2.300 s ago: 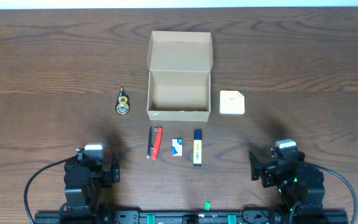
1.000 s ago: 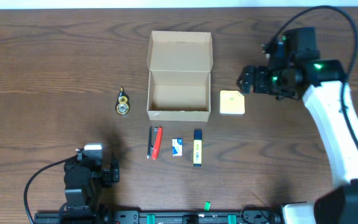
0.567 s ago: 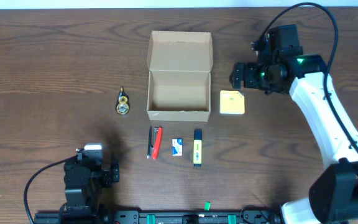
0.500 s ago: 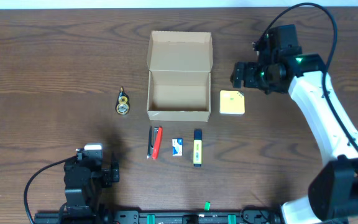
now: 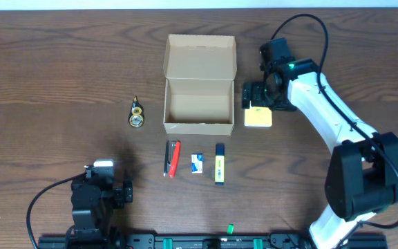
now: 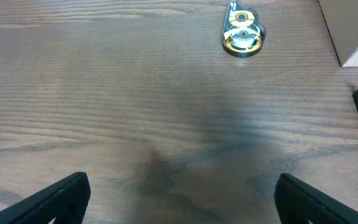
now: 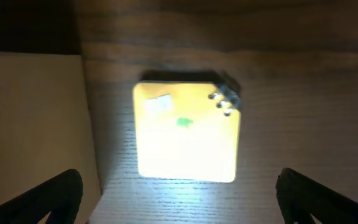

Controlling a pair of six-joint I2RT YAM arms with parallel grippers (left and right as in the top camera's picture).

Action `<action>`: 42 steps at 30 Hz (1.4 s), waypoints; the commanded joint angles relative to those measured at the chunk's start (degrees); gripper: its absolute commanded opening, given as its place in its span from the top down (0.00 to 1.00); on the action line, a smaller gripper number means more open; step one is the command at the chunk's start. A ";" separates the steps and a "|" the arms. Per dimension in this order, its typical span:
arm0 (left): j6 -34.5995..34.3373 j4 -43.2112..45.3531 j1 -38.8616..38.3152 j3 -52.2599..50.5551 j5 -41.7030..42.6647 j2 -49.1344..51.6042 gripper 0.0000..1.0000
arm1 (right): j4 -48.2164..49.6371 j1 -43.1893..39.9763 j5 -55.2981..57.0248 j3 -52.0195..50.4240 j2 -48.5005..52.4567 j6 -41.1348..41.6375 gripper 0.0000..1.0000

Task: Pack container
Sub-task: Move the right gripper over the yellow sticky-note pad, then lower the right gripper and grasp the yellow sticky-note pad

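Observation:
The container [image 5: 199, 104] is an open tan cardboard box at the table's middle, with its flap lid folded back. My right gripper [image 5: 256, 101] is open and empty and hangs over the back edge of the pale-yellow square pad [image 5: 259, 119], just right of the box. In the right wrist view the pad [image 7: 186, 134] lies brightly lit ahead of the spread fingers [image 7: 179, 202], with the box wall [image 7: 30, 124] at the left. My left gripper [image 5: 119, 194] is open and empty near the front left, and its spread fingers [image 6: 182, 199] hang over bare wood.
A small gold tape dispenser [image 5: 137, 115] lies left of the box and also shows in the left wrist view [image 6: 242, 36]. In front of the box lie a red and black stapler [image 5: 173, 158], a small blue-white eraser [image 5: 197, 163] and a blue-yellow marker [image 5: 220, 163].
My right arm has risen from its front-right resting place, swung to the back right, then moved left and down over the yellow pad. The left arm has not moved.

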 commanded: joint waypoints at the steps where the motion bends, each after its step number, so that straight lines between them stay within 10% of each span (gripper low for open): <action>1: 0.39 -0.37 0.13 -0.87 -0.33 -0.42 0.04 | -0.11 0.13 2.78 1.14 0.39 1.70 0.01; 42: 0.39 -0.37 0.13 -0.87 -0.33 -0.42 0.04 | 2.99 0.13 1.29 1.11 11.04 -3.65 0.01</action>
